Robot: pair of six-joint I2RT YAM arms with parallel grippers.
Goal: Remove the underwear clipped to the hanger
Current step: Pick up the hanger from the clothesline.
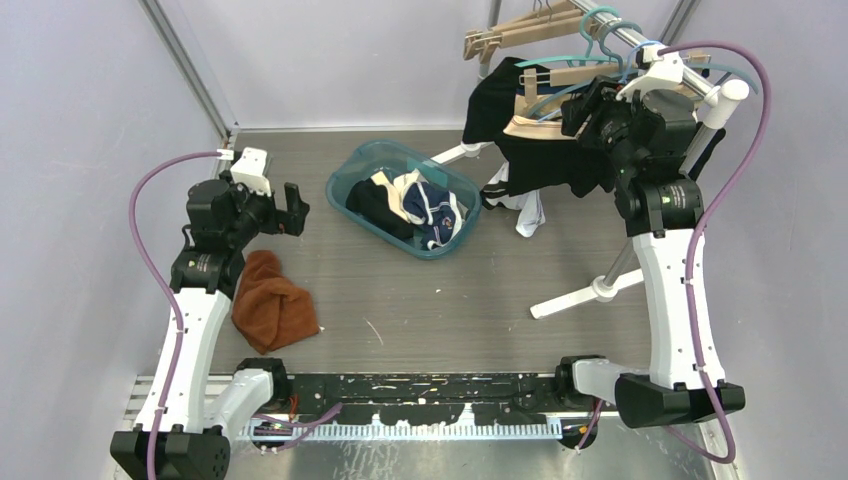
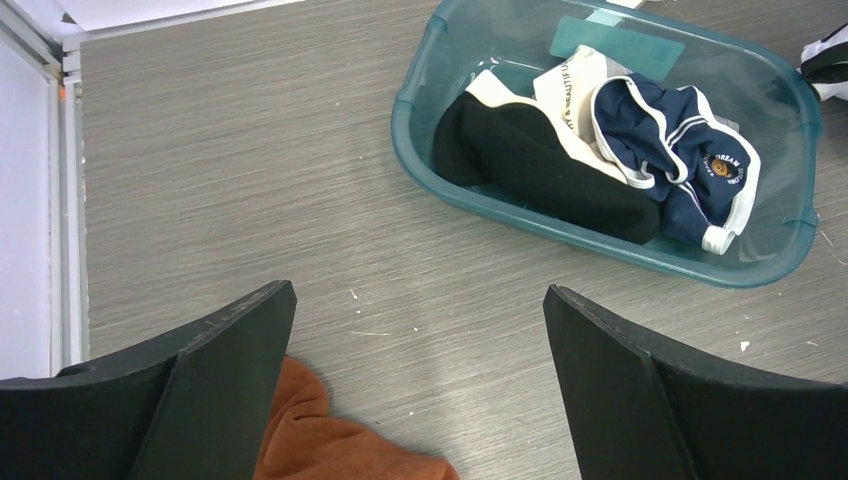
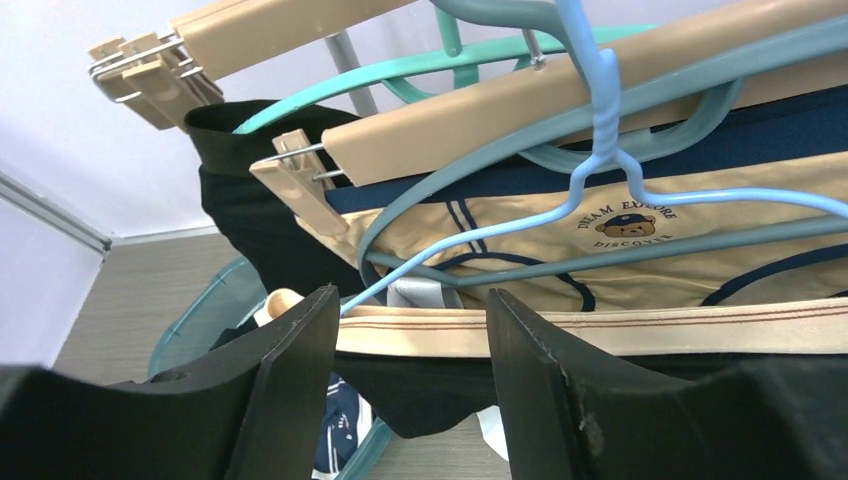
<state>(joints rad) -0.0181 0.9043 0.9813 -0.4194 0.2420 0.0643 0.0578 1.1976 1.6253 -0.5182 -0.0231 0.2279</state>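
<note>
My right pincer (image 3: 412,295) was raised to the rack at the far right of the bench (image 1: 450,300), its fingers (image 3: 300,380) partly spread with a clear gap between them. I could not see them pressing on anything. Straight ahead of that gap hung the underwear (image 3: 620,240), beige with navy trim and a small bear print. Its top edge was held under a wooden hanger (image 3: 520,110), with the hanger's clip (image 3: 300,185) biting its left corner. A light blue wire hanger (image 3: 600,150) and teal hangers (image 3: 400,70) crossed in front of it. Just below it ran a beige band (image 3: 650,325) with thin red lines, level with my fingertips, and black fabric (image 3: 250,220) hung behind and beneath. Whether my fingers touched the band I could not tell.

From above, my right pincer (image 1: 575,110) sat up against the bunch of clothes under the rail (image 1: 640,40), where a black garment (image 1: 560,160) drooped towards the bench.

My left pincer (image 2: 418,290) was spread wide and held nothing, hovering over bare bench on the left. Beyond it stood a teal basket (image 2: 405,120) holding a black piece (image 2: 540,165) and navy briefs (image 2: 680,150) with white edging. A brown cloth (image 1: 272,300) lay crumpled on the bench beside my left arm, its edge showing just under my left finger (image 2: 200,380).
</note>
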